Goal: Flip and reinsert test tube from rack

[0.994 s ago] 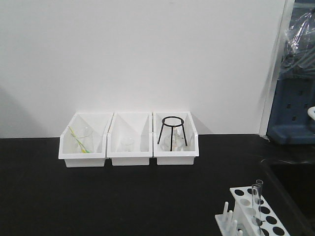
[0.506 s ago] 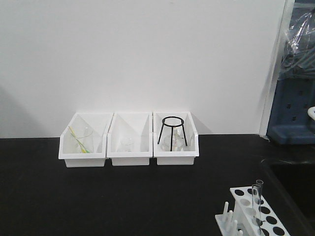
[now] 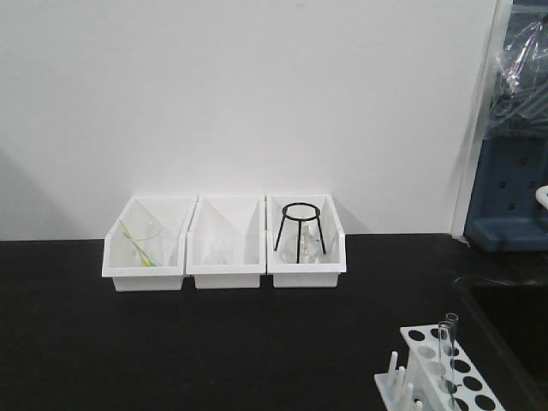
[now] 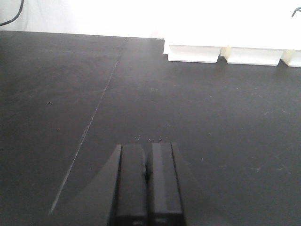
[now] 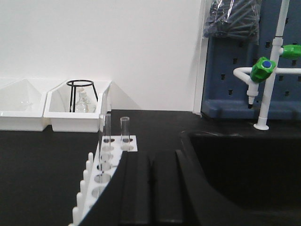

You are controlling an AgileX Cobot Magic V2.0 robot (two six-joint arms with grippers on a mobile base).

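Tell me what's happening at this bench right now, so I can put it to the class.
Nothing is being handled yet. Two clear test tubes stand upright in holes of the white rack near the sink. The right gripper is moving in front of the rack with its jaws closed and empty, not touching a tube. The left gripper is also closed and empty, over bare black benchtop. Three white bins of glassware line the wall, one holding a black tripod stand.
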